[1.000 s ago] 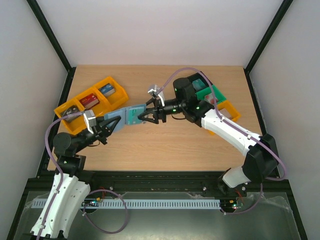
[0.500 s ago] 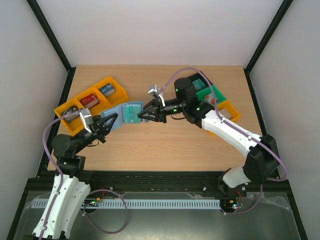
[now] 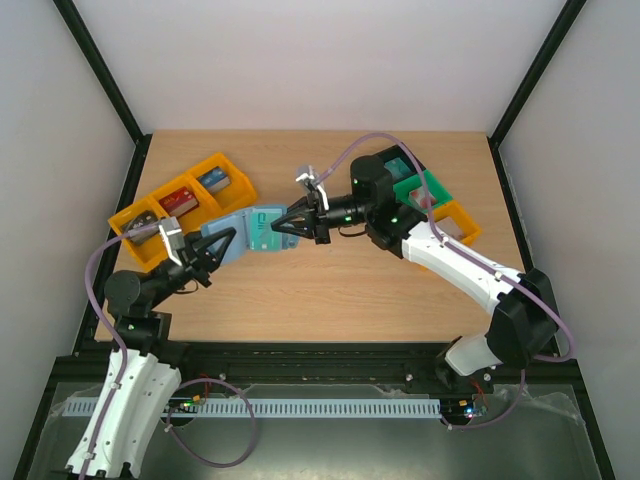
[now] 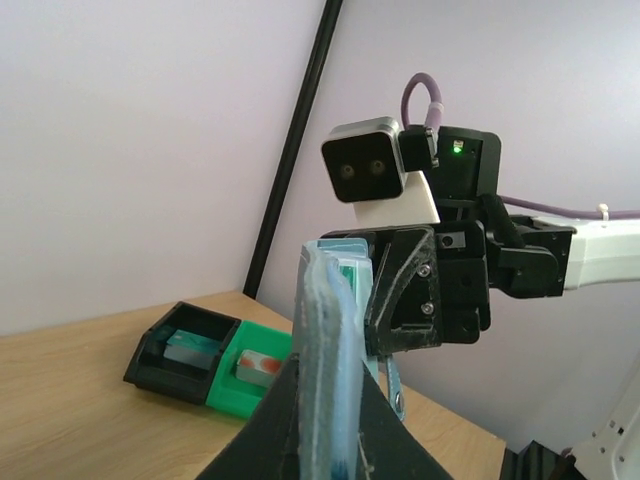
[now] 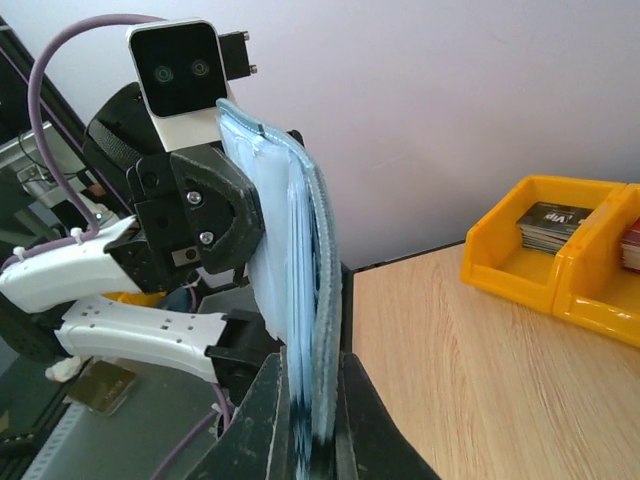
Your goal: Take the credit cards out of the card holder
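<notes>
The blue card holder [image 3: 240, 234] hangs in the air above the table, held between my two arms. My left gripper [image 3: 226, 247] is shut on its left end, where the holder [image 4: 326, 340] runs edge-on between the black fingers. My right gripper [image 3: 284, 228] is shut on its right end, clamping the pale inner layers and felt cover of the holder [image 5: 303, 260]. A teal credit card [image 3: 267, 226] shows in the open face near the right fingertips, and its edge [image 4: 352, 270] peeks out in the left wrist view. Any other cards are hidden in the pockets.
Orange trays [image 3: 148, 222] with stacks of cards stand at the back left. A black tray [image 3: 372, 158], a green tray [image 3: 432, 187] and another orange tray [image 3: 462, 222] sit at the back right, under the right arm. Bare wood lies below the holder.
My right gripper has gone from open to shut on the holder's right end. The holder and the left gripper shifted slightly left.
</notes>
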Available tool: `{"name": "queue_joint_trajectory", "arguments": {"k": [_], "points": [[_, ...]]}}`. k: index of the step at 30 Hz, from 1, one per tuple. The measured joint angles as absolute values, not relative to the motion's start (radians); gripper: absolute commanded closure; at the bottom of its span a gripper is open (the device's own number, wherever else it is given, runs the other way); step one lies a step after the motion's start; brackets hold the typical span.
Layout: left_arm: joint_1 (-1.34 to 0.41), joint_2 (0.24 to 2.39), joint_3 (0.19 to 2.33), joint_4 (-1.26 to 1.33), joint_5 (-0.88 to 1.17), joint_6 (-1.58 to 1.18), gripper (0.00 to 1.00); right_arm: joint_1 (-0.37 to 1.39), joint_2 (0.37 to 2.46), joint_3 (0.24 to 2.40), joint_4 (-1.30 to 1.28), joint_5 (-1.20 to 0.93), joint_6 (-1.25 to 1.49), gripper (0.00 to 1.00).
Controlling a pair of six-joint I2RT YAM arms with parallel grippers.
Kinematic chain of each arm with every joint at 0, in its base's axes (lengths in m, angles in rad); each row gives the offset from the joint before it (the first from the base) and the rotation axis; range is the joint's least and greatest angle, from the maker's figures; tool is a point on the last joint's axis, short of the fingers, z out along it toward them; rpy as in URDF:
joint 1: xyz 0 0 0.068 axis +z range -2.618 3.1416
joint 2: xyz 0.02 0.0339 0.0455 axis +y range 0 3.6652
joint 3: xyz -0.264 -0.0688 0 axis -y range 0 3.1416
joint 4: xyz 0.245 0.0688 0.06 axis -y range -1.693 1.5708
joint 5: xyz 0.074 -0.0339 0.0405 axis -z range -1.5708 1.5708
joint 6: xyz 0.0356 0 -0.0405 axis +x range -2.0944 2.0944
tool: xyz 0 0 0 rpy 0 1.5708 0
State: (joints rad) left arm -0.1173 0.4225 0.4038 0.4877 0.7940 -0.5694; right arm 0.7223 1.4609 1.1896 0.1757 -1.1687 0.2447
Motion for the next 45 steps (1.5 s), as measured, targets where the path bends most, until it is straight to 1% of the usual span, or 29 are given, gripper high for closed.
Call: {"name": "queue_joint_trajectory", "arguments": {"k": [1,2,3,4,6,9,11,12,13,15,18,22,26,37,45], "points": [[-0.117,0.422,0.403,0.487,0.789,-0.570,0.60,0.722,1.461,1.189,0.175,-1.165,0.243,0.98],[-0.117,0.420,0.402,0.483,0.775,-0.569,0.42,0.722,1.460,1.189,0.174,-1.157,0.239,0.98],[-0.117,0.417,0.400,0.478,0.749,-0.572,0.32,0.722,1.460,1.189,0.166,-1.140,0.236,0.98],[-0.117,0.414,0.400,0.470,0.724,-0.570,0.27,0.721,1.460,1.189,0.160,-1.125,0.233,0.98],[-0.109,0.406,0.400,0.431,0.625,-0.571,0.23,0.719,1.460,1.188,0.131,-1.062,0.230,0.98],[-0.083,0.400,0.398,0.377,0.486,-0.553,0.21,0.713,1.466,1.200,0.058,-0.916,0.228,0.98],[-0.062,0.393,0.398,0.348,0.410,-0.527,0.22,0.710,1.485,1.227,-0.001,-0.796,0.234,0.98],[-0.043,0.374,0.398,0.329,0.364,-0.494,0.35,0.708,1.528,1.277,-0.073,-0.622,0.248,0.98],[-0.043,0.373,0.398,0.329,0.362,-0.492,0.39,0.708,1.529,1.278,-0.075,-0.619,0.249,0.98],[-0.043,0.369,0.395,0.339,0.390,-0.496,0.44,0.712,1.549,1.299,-0.117,-0.542,0.252,0.98],[-0.063,0.374,0.365,0.404,0.492,-0.541,0.47,0.743,1.573,1.316,-0.132,-0.505,0.242,0.98],[-0.147,0.421,0.324,0.450,0.607,-0.595,0.49,0.822,1.590,1.333,-0.138,-0.554,0.200,0.98],[-0.193,0.457,0.320,0.428,0.647,-0.599,0.52,0.855,1.590,1.334,-0.118,-0.671,0.181,0.98],[-0.173,0.440,0.317,0.419,0.635,-0.664,0.54,0.838,1.552,1.330,-0.075,-0.859,0.131,0.98],[-0.171,0.438,0.307,0.462,0.658,-0.713,0.60,0.828,1.531,1.304,-0.015,-0.915,0.126,0.98]]}}
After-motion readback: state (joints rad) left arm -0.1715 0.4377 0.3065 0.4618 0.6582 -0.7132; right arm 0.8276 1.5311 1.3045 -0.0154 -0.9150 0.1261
